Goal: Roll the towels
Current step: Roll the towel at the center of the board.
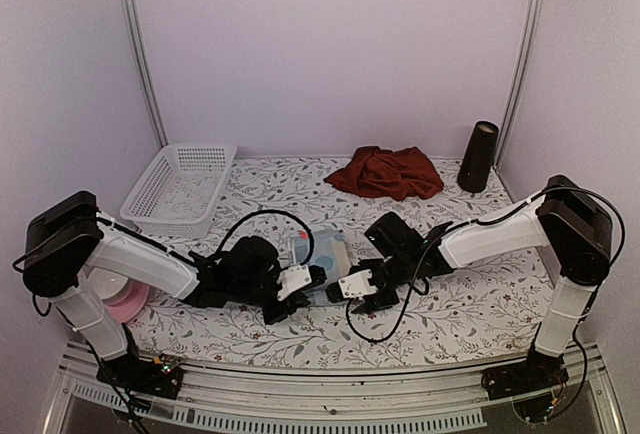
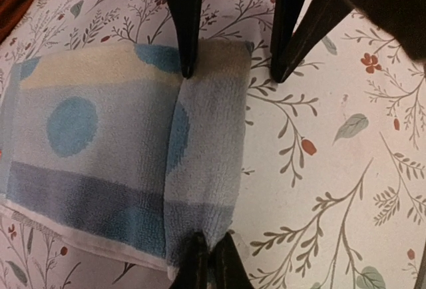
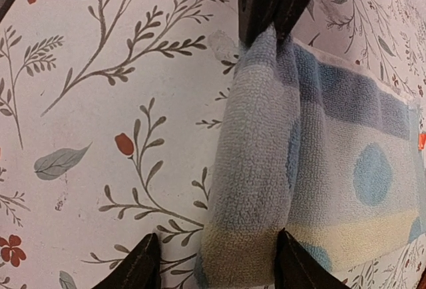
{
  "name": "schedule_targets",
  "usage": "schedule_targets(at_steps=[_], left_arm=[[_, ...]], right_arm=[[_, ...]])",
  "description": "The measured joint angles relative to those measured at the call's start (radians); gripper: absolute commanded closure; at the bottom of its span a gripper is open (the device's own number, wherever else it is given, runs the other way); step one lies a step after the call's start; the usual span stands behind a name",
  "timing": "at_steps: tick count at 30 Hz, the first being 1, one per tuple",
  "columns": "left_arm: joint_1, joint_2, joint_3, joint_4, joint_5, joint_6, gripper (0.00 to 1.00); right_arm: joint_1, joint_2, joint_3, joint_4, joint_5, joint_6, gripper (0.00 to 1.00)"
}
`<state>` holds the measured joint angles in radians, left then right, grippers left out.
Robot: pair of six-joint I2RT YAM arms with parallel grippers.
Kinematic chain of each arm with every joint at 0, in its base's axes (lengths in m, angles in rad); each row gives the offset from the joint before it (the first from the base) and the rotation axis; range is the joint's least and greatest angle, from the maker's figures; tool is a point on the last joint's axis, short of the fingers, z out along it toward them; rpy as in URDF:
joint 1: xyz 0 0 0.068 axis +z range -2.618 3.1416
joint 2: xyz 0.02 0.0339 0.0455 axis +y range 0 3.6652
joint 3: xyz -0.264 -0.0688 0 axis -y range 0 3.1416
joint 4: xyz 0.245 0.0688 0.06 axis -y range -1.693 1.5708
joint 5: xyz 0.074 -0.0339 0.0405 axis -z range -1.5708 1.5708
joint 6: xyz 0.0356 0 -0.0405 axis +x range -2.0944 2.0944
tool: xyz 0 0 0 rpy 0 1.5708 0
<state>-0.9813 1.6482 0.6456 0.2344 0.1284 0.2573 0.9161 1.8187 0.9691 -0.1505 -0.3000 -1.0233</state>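
The left claw (image 2: 210,249) is pressed together. It pinches the left end of a folded strip on the spotted towel (image 2: 100,142), and the cloth bunches up a little where the fingers bite it. The right claw (image 3: 216,242) is spread wide at the right end of the same strip. One finger (image 3: 143,262) is over the bare table on the near side. The other is on the towel at the crease, so the strip lies between them.

The strip is the towel's near edge turned over onto itself. It runs left to right, from one claw to the other. The rest of the towel lies flat and spreads away to the far side. A small red tag (image 1: 297,239) shows near its far left corner.

The left arm (image 1: 140,254) and the right arm (image 1: 490,239) both reach in low from the sides. Their claws come close together in the middle of the table (image 1: 480,304), toward its near edge.

The dark red towel (image 1: 385,172) lies in a crumpled heap at the far side, well apart from the claws. A white basket (image 1: 180,189) sits at the far left and a tall dark cylinder (image 1: 478,156) stands at the far right. A pink plate (image 1: 128,302) lies by the left arm's base.
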Motion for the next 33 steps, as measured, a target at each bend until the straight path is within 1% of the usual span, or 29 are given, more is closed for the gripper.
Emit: schedule_targets(at_steps=[3, 7, 10, 15, 20, 21, 26, 33], left_arm=[[0.000, 0.000, 0.000, 0.000, 0.000, -0.001, 1.00], [0.000, 0.000, 0.000, 0.000, 0.003, 0.000, 1.00], [0.000, 0.000, 0.000, 0.000, 0.006, 0.000, 1.00], [0.000, 0.006, 0.003, -0.010, 0.021, -0.001, 0.92], [0.000, 0.015, 0.010, -0.026, 0.029, 0.002, 0.79], [0.000, 0.015, 0.011, -0.030, 0.032, 0.002, 0.78], [0.001, 0.015, 0.012, -0.038, 0.040, -0.001, 0.78], [0.016, 0.002, 0.011, -0.039, 0.047, -0.008, 0.80]], right_arm=[[0.000, 0.000, -0.002, 0.003, 0.011, 0.006, 0.56], [0.000, 0.000, -0.004, 0.009, 0.020, 0.011, 0.65], [0.000, 0.000, -0.004, 0.013, 0.022, 0.014, 0.73], [0.000, 0.000, -0.003, 0.011, 0.019, 0.018, 0.91], [-0.001, 0.000, 0.011, -0.023, -0.004, 0.018, 0.96], [-0.003, 0.000, 0.017, -0.037, -0.013, 0.018, 0.96], [-0.022, 0.016, 0.072, -0.135, -0.080, 0.016, 0.96], [-0.066, 0.096, 0.180, -0.291, -0.201, 0.013, 0.96]])
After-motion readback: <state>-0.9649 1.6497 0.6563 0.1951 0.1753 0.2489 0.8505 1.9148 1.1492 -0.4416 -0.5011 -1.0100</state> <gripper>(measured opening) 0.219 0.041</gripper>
